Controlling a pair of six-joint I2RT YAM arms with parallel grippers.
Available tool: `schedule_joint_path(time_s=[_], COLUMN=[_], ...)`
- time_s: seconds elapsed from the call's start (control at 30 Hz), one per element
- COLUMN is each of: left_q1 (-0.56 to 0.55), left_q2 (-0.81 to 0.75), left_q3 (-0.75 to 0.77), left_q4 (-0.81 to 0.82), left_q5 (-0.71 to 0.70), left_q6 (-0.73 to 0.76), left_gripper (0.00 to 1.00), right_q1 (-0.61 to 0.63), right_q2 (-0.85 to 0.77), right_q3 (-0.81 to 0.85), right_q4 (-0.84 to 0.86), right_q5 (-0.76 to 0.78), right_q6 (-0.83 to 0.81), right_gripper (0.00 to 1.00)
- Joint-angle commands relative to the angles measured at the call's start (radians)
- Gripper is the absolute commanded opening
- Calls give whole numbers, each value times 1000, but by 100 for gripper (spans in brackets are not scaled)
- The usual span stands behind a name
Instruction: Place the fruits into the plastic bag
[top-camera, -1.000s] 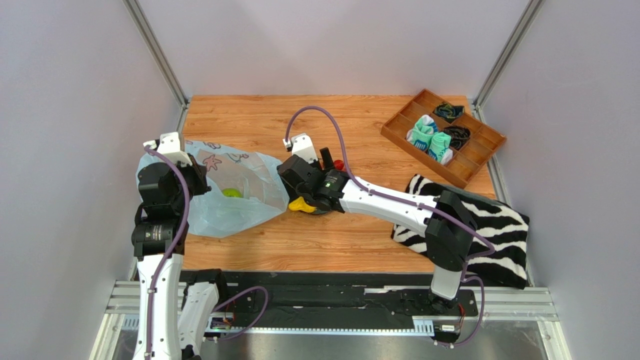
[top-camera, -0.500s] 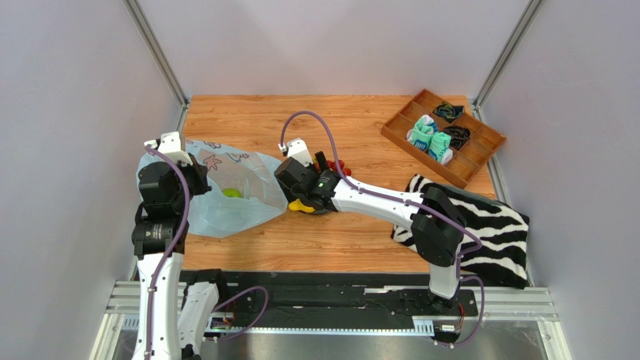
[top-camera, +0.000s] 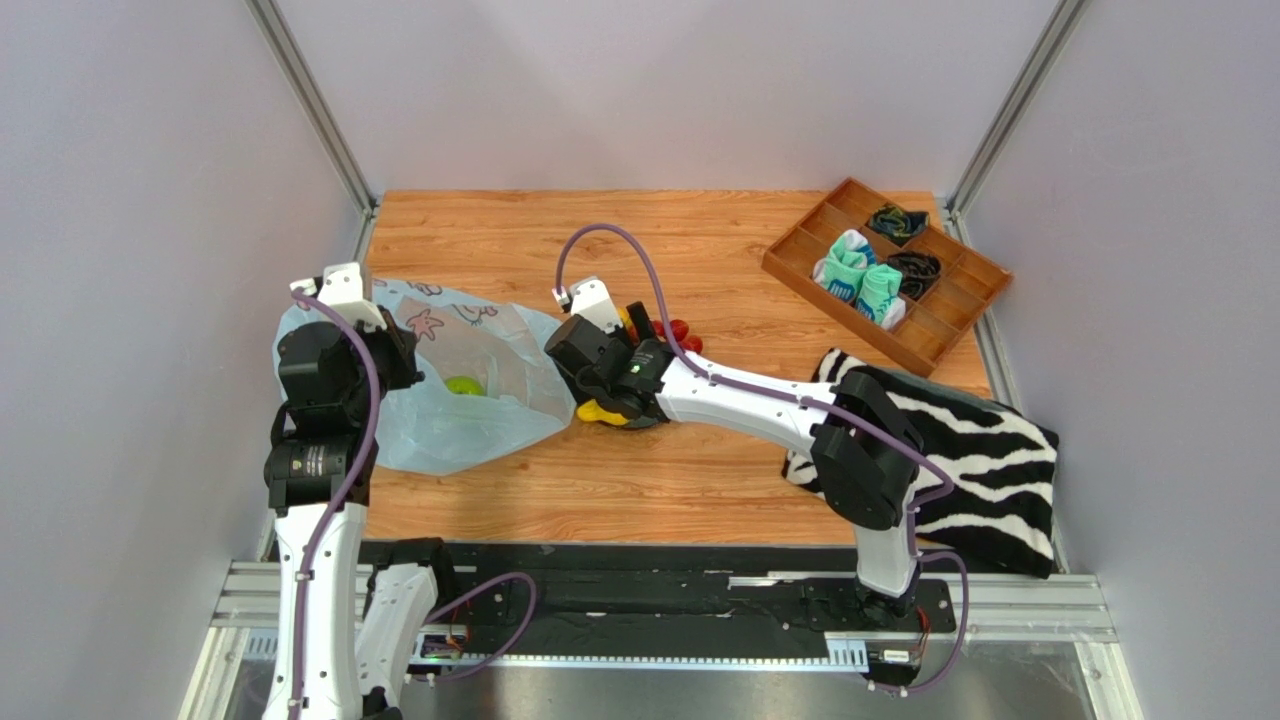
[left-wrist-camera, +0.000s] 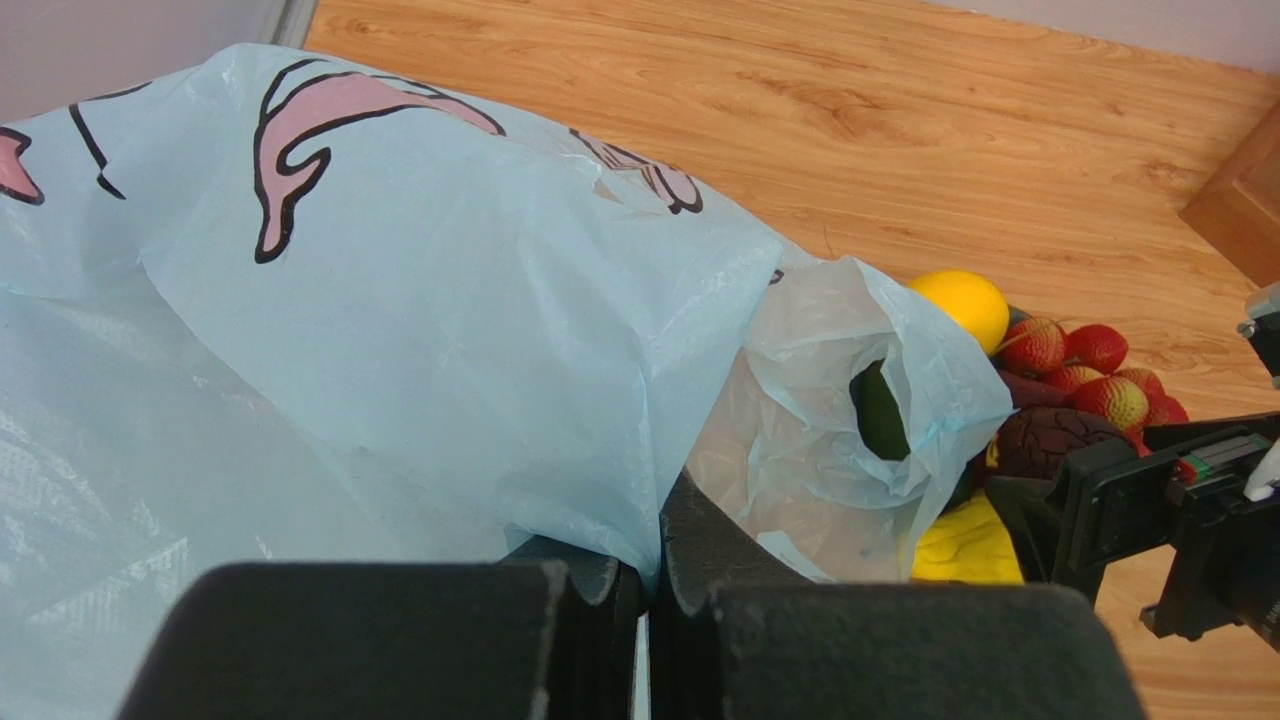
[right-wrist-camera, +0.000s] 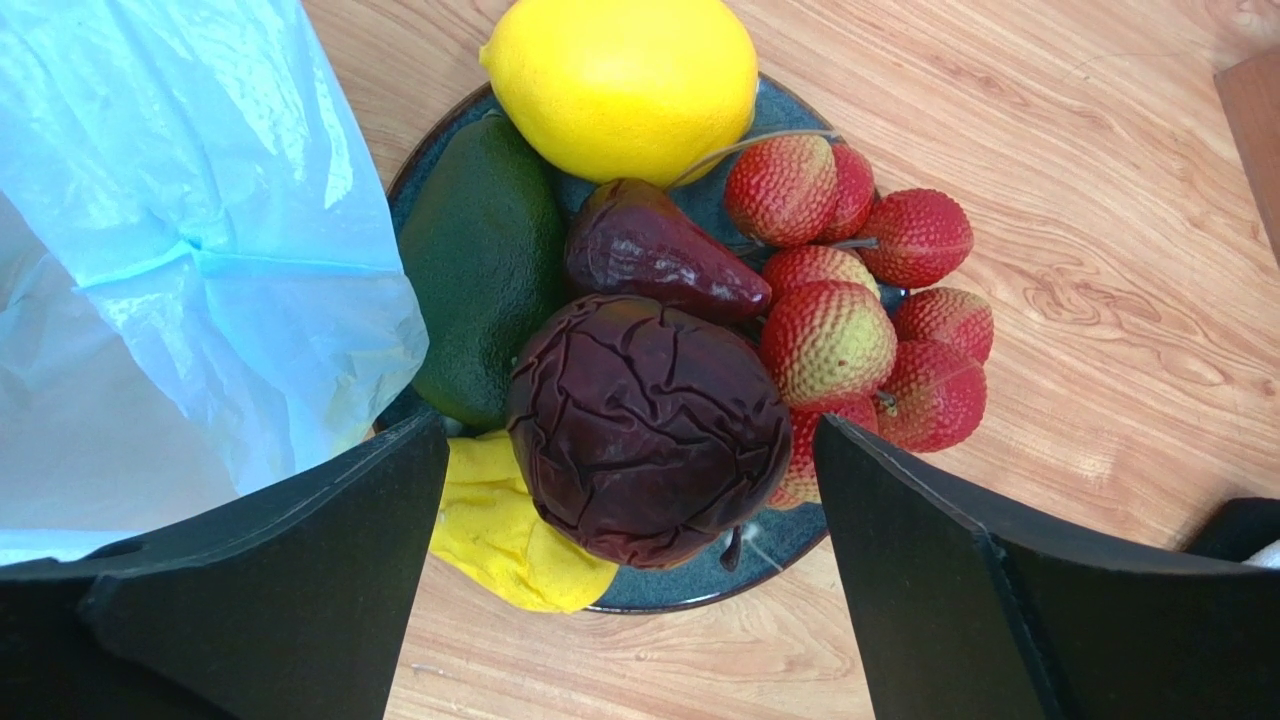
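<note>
The pale blue plastic bag (top-camera: 451, 390) lies at the left with a bright green apple (top-camera: 464, 386) inside. My left gripper (left-wrist-camera: 649, 578) is shut on the bag's (left-wrist-camera: 376, 300) edge. A dark plate (right-wrist-camera: 781, 548) holds a lemon (right-wrist-camera: 624, 83), a dark green fruit (right-wrist-camera: 473, 263), a wrinkled dark red-purple round fruit (right-wrist-camera: 646, 428), a dark red pointed fruit (right-wrist-camera: 654, 248), several small red ones (right-wrist-camera: 864, 323) and a yellow piece (right-wrist-camera: 504, 525). My right gripper (right-wrist-camera: 631, 570) is open, its jaws either side of the round fruit, just above it. In the top view it (top-camera: 609, 383) hangs over the plate.
A wooden tray (top-camera: 887, 270) with socks stands at the back right. A zebra-striped cloth (top-camera: 962, 450) lies at the right under the right arm. The bag's mouth (right-wrist-camera: 181, 270) touches the plate's left side.
My right gripper has come down a little over the plate. The left arm and the bag have not moved.
</note>
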Motion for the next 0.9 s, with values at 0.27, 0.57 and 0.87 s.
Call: schedule_joint_path(time_s=[0.27,0.57,0.87], left_q1=[-2,-2,-2], left_q2=[3,3,3], left_q3=[2,2,2], left_q4=[19,21,19], left_q5=[12,15,17], left_q6=[-13,-13,-15], left_gripper=[0,0,0], right_q1=[-5,-7,-5], right_q2=[41,56,66], right_q3=[63,75,81], right_q4=[-29,-46,-54], right_q5=[55,67,64], right_q6=[-13,-14,-17], right_gripper=[94,89,75])
